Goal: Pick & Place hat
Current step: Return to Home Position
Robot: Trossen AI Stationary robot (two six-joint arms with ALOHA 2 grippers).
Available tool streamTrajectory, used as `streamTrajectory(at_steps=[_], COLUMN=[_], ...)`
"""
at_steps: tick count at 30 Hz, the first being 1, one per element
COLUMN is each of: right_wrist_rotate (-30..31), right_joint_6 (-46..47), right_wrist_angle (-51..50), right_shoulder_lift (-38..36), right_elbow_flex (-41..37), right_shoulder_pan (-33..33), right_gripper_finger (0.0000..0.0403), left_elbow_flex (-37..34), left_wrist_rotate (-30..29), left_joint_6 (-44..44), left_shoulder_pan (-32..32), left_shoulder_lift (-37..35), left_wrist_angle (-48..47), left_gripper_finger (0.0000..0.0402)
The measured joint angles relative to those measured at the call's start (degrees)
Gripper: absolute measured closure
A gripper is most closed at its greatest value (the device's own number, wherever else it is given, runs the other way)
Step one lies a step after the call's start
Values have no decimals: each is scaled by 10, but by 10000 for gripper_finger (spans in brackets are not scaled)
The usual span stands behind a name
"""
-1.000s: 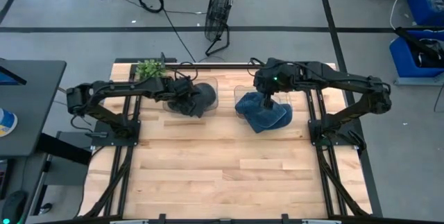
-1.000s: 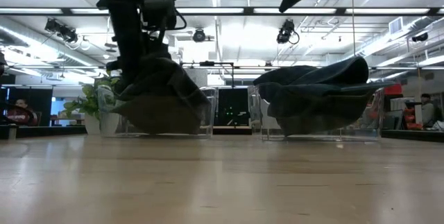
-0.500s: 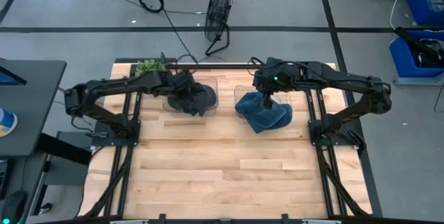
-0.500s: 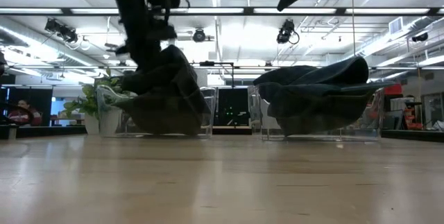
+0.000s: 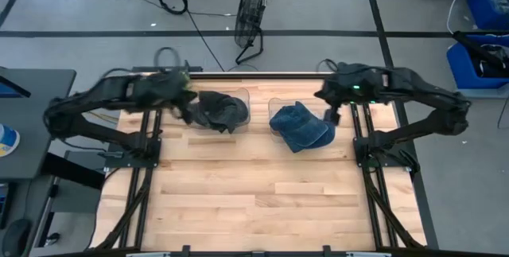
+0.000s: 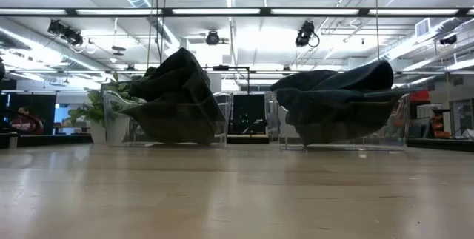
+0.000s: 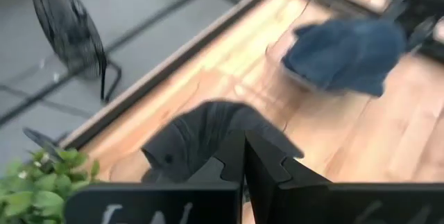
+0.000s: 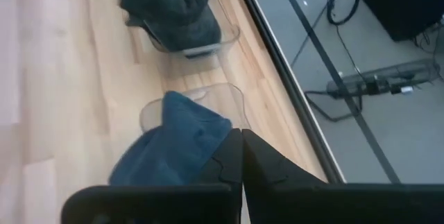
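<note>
Left end effector and right end effector, both pressed together and empty, should pull back high, clearing the heaped black and blue caps.

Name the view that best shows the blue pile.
The high view: the blue pile shows whole from above. Low view: only a side profile. Left wrist view: seen from afar. Right wrist view: partly hidden.
</note>
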Motion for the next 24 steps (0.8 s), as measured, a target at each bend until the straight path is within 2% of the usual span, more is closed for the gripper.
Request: streamTrajectory(at_steps=[7, 13, 19, 24], right_wrist_rotate=[0, 0, -6, -37], right_joint_6=[10, 2, 4, 18], right_wrist_angle=[16, 128, 226, 282], right_shoulder_lift=[-82, -179, -266, -319], right_elbow_flex=[-15, -157, -311, -391], right_shoulder_pan=[35, 48, 48, 48], right_gripper_finger=[399, 399, 399, 399], left_elbow_flex=[-44, -162, -296, -356], left_wrist_rotate=[-82, -178, -155, -153], left_joint_6=[-7, -62, -16, 4], left_shoulder_pan=[-85, -138, -164, -165], left_shoulder_lift=[-106, -184, -242, -274], left_wrist_angle=[7, 23, 122, 216], left_gripper_finger=[393, 392, 393, 393])
